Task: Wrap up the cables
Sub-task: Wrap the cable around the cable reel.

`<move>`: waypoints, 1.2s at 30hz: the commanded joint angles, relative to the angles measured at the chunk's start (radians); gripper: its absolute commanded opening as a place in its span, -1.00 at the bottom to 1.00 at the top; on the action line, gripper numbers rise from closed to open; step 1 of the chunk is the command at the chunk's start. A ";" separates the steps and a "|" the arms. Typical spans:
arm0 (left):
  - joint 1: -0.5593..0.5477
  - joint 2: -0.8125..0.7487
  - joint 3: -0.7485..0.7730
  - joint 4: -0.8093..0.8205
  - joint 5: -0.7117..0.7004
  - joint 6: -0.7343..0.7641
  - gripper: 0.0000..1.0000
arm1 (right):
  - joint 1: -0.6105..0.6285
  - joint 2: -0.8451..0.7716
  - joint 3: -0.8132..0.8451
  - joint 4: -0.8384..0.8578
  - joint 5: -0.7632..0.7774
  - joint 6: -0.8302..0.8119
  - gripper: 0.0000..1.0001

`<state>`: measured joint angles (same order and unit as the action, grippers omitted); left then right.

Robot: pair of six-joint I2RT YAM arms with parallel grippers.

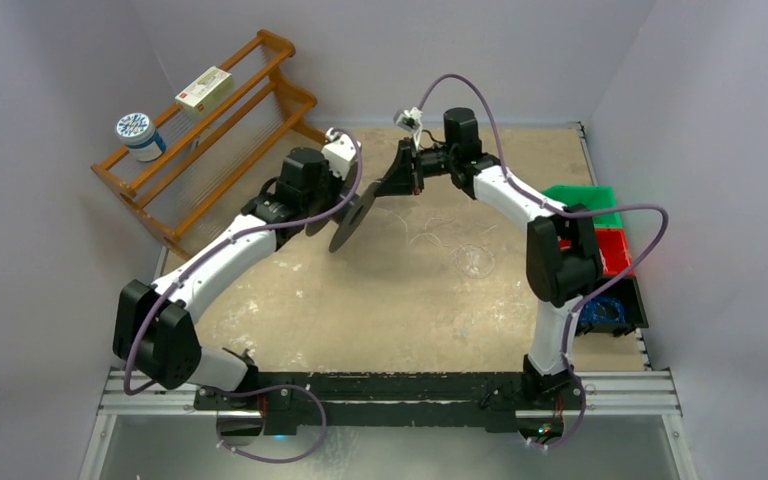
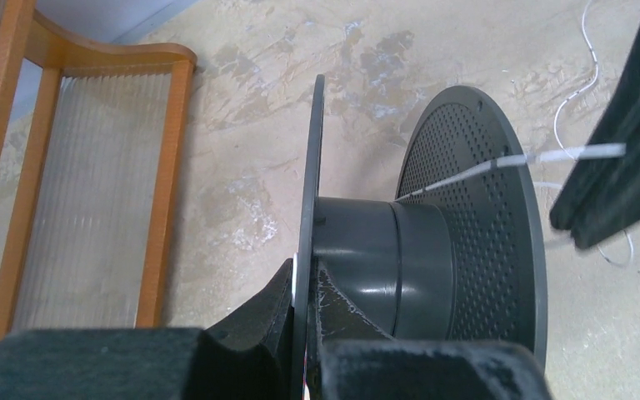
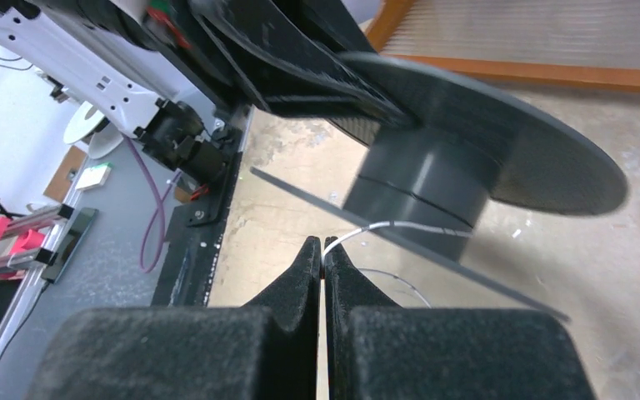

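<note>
Above stained tabletop (image 1: 380, 300), thread-thin whitish cable (image 2: 500, 163) (taut) from spool (image 2: 417, 258) clamped in left fingers (image 2: 254, 321) to pinching right fingers (image 3: 296, 283).

Top camera hangs high above and behind the arms, looking down and forward over the whole table (image 1: 380, 300) from far out. Left wrist camera rides right behind the left tool (image 2: 307, 279), very close, facing along the dark reel (image 2: 417, 250), with the wooden rack (image 2: 171, 167) at the frame's left. Right wrist camera peers over the right tool (image 3: 322, 250), close in, up at the same reel. All three share that reel; both wrist views catch the thin cable (image 2: 508, 160).
</note>
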<state>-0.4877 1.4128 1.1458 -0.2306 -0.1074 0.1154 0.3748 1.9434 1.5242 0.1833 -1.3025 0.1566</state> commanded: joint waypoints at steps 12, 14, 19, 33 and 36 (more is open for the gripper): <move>-0.060 0.086 0.038 0.090 -0.350 -0.063 -1.00 | 0.150 -0.039 -0.020 0.068 -0.141 0.005 -1.00; -0.059 0.093 0.058 0.088 -0.336 -0.101 -1.00 | 0.164 -0.037 -0.045 0.071 -0.117 -0.012 -0.92; -0.041 0.108 0.120 0.070 -0.288 -0.198 -1.00 | 0.185 -0.027 -0.118 0.101 -0.068 -0.030 -0.71; 0.149 0.092 0.168 0.113 -0.034 -0.523 -1.00 | 0.226 0.016 -0.203 0.038 -0.017 -0.148 -0.65; 0.208 0.077 0.180 0.136 0.068 -0.607 -1.00 | 0.225 0.034 -0.191 -0.043 -0.005 -0.233 -0.65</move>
<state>-0.3458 1.5410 1.2499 -0.2173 -0.1928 -0.3286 0.5999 1.9495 1.3216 0.2390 -1.3167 0.0513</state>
